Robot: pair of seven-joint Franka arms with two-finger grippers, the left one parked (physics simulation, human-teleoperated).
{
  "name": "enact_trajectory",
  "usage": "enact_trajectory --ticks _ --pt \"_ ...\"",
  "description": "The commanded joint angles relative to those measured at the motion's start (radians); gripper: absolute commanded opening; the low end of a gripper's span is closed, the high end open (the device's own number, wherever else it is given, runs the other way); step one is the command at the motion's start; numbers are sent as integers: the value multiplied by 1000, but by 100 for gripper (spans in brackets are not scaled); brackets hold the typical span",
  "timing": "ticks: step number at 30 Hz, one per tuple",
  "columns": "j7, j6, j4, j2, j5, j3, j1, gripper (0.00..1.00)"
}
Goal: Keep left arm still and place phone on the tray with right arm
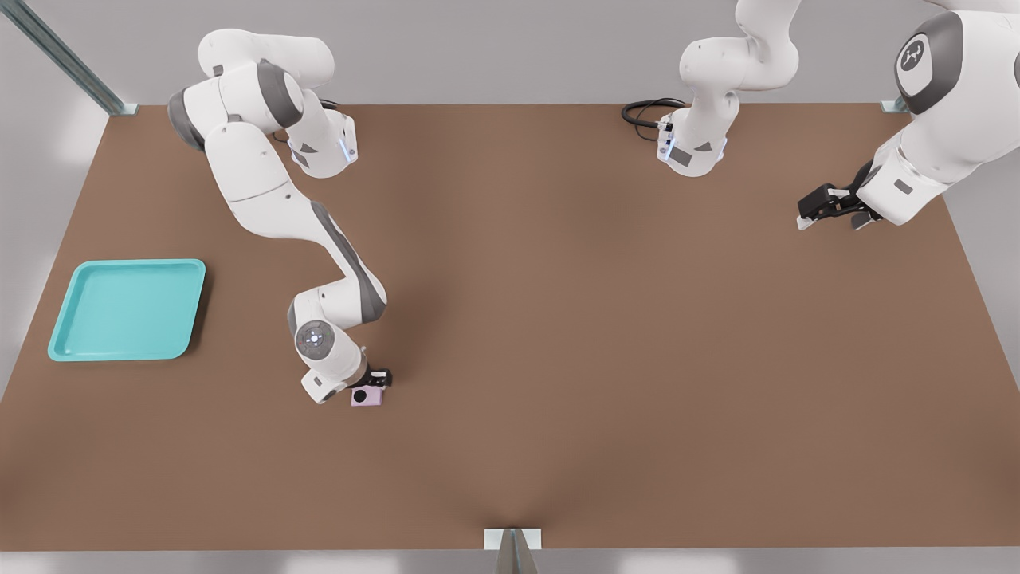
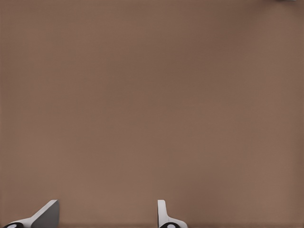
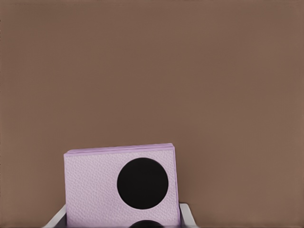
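The pale pink phone [image 1: 366,396] is held above the brown table toward the near edge, left of centre in the front view. My right arm reaches down to it, and its gripper [image 1: 373,386] sits right over the phone. In the right wrist view the phone [image 3: 95,190] fills the space between the two fingertips [image 3: 186,214], which press against its two sides; one black lens shows fully. The gripper [image 3: 122,219] is shut on the phone. The turquoise tray [image 1: 127,309] lies flat near the table's edge at the front view's left, well apart from the phone and with nothing in it.
The other arm's black gripper [image 1: 829,209] hangs over the table at the front view's right. Both arm bases [image 1: 692,151] stand at the far edge, with a black cable [image 1: 645,112] beside one. A metal bracket [image 1: 512,540] marks the near edge.
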Motion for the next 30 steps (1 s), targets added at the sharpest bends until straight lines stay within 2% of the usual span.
enact_trajectory --ticks 1,5,8,16,23,30 --pt "19 -18 1 -4 -10 0 0 75" --pt "11 -59 -2 -44 -10 0 -11 75" --pt "-67 -58 -94 -141 -8 0 -71 75" --pt "-504 -58 -455 -440 -8 3 -431 72" --pt "-872 -52 -487 -439 -8 9 -730 72" --pt "-1010 -44 -430 -370 -8 5 -850 75"
